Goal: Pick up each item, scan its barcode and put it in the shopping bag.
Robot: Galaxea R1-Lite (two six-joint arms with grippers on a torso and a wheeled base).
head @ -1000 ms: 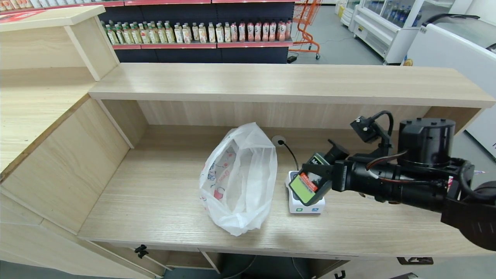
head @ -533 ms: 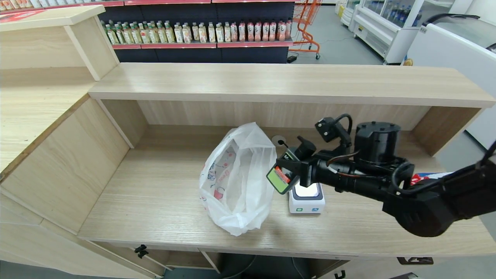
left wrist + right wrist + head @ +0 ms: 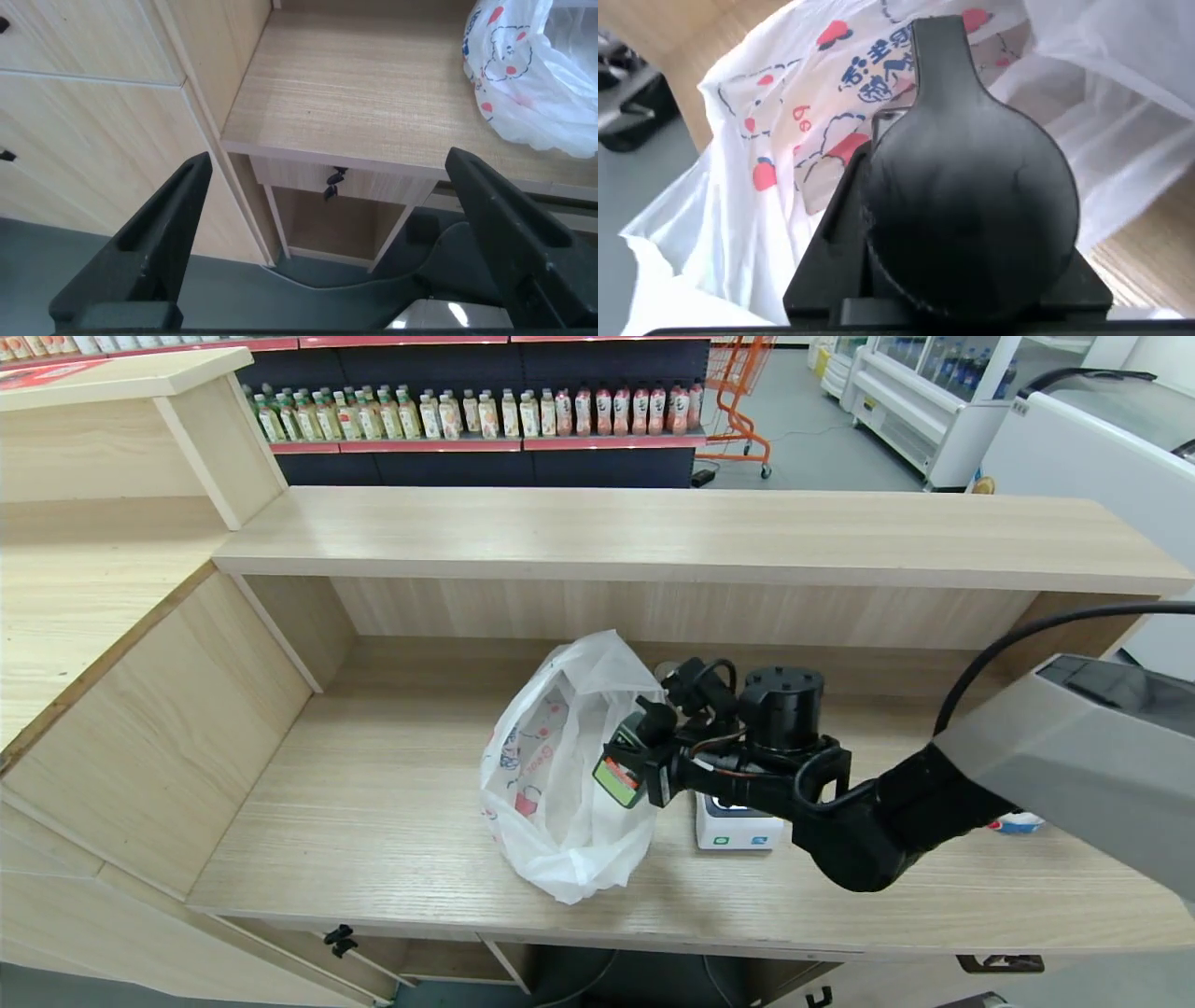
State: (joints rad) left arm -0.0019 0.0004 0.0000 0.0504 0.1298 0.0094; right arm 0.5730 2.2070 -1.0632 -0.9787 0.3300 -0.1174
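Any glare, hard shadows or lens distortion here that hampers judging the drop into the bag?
Head view: wide-angle bending along the counter ledge, faint shadow beside the shopping bag, scanner window glowing without flare. Right wrist view: the right gripper's dark bulk blocks the centre, bag evenly lit. Left wrist view: even light, no glare.

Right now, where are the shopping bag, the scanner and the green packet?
shopping bag point(image 3: 532, 775), head view, printed side wall.
scanner point(image 3: 738, 835), head view, white front face.
green packet point(image 3: 614, 782), head view, green label face.
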